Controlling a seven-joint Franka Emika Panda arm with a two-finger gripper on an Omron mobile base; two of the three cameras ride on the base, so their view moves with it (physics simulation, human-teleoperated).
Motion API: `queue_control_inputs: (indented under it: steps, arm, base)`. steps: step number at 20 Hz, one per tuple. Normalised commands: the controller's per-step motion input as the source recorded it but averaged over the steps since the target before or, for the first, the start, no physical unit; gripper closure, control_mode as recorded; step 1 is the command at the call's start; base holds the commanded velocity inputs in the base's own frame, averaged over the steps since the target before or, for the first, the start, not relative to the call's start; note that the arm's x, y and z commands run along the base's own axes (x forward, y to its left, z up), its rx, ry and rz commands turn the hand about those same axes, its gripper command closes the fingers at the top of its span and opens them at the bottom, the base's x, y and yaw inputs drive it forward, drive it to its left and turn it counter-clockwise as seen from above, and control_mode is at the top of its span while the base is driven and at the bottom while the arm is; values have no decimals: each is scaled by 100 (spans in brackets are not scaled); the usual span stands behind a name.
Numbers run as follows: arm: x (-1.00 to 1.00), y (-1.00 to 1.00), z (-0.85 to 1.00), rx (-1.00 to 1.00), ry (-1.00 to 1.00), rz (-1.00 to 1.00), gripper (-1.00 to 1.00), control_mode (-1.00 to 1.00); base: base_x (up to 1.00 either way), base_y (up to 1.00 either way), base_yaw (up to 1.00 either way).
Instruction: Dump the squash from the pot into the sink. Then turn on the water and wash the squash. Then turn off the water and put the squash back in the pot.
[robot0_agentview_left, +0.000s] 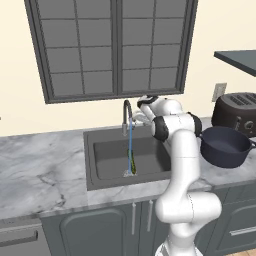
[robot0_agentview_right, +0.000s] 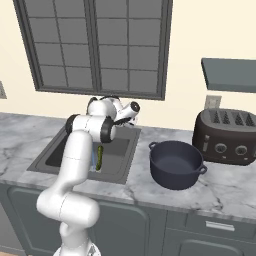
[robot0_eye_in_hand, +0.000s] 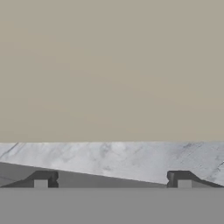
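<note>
**Water running, squash under the stream**

The pincer (robot0_eye_in_hand: 112, 180) is held with its fingers spread wide apart and nothing between them; ahead of it, a strip of marble counter (robot0_eye_in_hand: 118, 159) and a bare wall are seen. In the left base view the hand is seen up beside the faucet (robot0_agentview_left: 127, 114), probably just off its handle, though contact cannot be made out.

Below and in front of the pincer, the squash (robot0_agentview_left: 133, 165) lies on the floor of the sink (robot0_agentview_left: 112, 159), near the drain, with a blue stream of water (robot0_agentview_left: 130, 142) falling onto it. The pot (robot0_agentview_right: 176, 164) stands empty on the counter to the pincer's right, beside a toaster (robot0_agentview_right: 226, 136).

Dumping is judged done and washing is under way. Shutting off the water and returning the squash to the pot are left.
</note>
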Motion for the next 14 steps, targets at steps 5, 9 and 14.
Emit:
queue_control_inputs:
  steps: [5,9,14]
  arm:
    - [0,-34,0,0,0,-5,-100,-100]
    - [-5,-31,-1,0,0,-4,-100,-100]
    - [-37,-4,-16,0,0,0,-100,-100]
  base:
    - [0,0,0]
    - [0,0,0]
    - [0,0,0]
